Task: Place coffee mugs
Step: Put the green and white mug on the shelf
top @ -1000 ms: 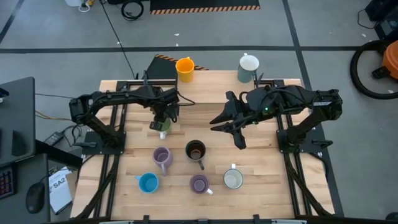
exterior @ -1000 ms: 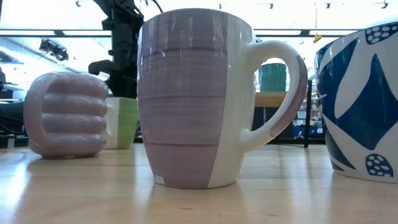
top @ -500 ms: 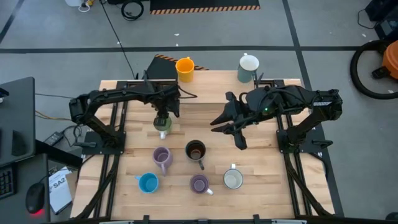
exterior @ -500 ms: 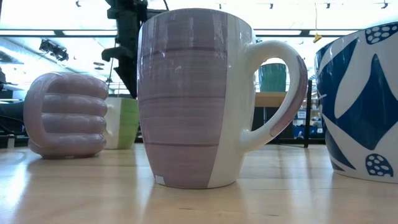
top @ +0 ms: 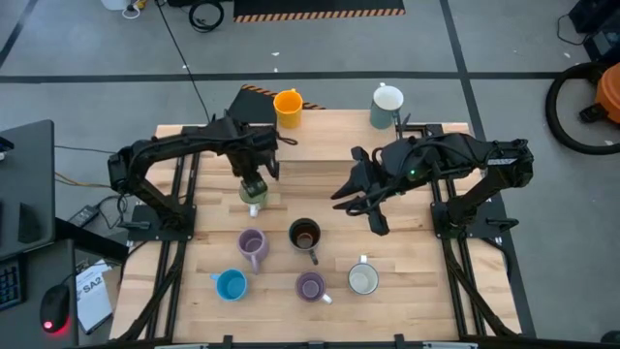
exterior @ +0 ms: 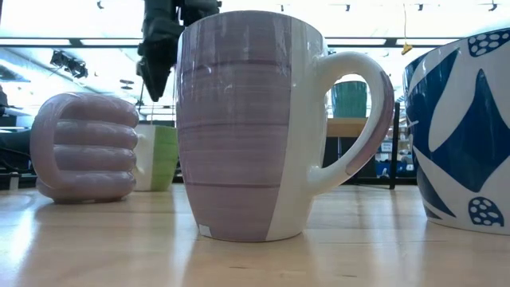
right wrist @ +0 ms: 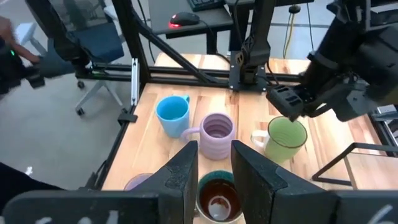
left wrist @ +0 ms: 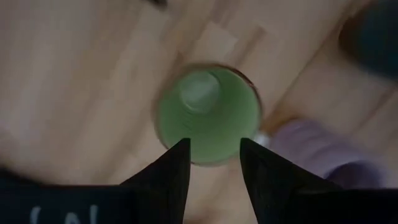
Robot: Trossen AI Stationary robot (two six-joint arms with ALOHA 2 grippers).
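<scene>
Green ceramic coffee mug (top: 254, 199) stands upright on the wooden table (top: 194, 291), behind the lilac mug (top: 252, 244). The left gripper (left wrist: 214, 149) hovers above it, fingers apart, apparently clear of it.

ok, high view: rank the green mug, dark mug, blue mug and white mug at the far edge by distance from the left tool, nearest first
1. Green mug: right under the left tool, mid-table.
2. Dark mug: toward the near edge, centre.
3. Blue mug: near edge, left side.
4. White mug at the far edge: far right corner.

The last two are fairly close; blue looks a bit nearer.
</scene>
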